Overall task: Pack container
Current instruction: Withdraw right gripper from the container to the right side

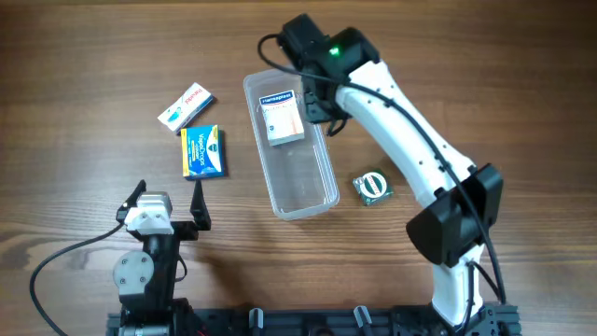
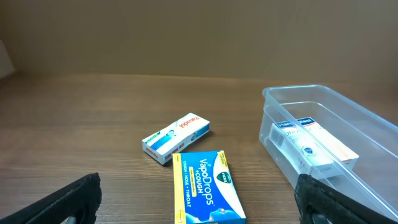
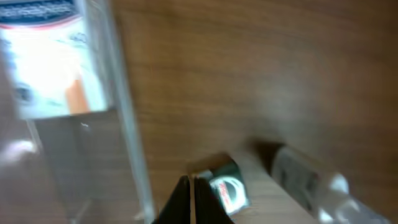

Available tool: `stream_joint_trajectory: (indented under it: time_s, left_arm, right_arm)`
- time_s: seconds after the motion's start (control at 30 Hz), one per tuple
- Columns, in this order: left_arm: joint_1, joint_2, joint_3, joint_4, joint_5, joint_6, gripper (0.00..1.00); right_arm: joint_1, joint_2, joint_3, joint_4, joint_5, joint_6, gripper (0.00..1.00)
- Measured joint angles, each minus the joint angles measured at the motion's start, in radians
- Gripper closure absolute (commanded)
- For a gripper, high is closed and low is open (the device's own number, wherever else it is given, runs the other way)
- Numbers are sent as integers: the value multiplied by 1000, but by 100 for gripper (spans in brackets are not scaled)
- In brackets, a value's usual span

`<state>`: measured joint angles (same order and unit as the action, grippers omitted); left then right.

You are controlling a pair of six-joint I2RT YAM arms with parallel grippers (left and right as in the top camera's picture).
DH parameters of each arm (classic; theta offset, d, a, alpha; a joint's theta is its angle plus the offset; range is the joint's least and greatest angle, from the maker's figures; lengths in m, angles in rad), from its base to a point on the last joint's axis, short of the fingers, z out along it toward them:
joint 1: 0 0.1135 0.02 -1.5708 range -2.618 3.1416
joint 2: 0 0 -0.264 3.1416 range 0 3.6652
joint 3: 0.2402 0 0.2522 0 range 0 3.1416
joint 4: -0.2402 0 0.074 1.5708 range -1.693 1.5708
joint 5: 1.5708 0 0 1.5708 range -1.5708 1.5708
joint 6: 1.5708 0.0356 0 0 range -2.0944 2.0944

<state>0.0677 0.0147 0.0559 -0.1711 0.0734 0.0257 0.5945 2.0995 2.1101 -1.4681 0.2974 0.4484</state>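
Hovering just outside container point(image 1: 300, 182) right wall: right gripper point(image 3: 191, 190), closed, empty.

The clear, long container point(image 1: 300, 177) sits upright, holding one white box point(image 1: 283, 117).

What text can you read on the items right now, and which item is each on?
"VapoDrops + COUGH": blue box.
"COUGH NOSE THROAT": small print along that box's yellow edge.
"Panadol", red, probably: white-and-blue box.
"Hansaplast", probably: white box in the container; its smaller print is too small to read.
Green item: label too blurred to read.
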Motion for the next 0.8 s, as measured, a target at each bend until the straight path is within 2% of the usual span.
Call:
stream_joint_trajectory:
  time_s: [0.27, 0.8]
  left_arm:
    - [0, 0, 0, 0, 0, 0, 0]
    - [0, 0, 0, 0, 0, 0, 0]
  right_arm:
    - [-37, 0, 0, -136, -10, 12, 96]
    - [-36, -2, -268, -47, -123, -6, 96]
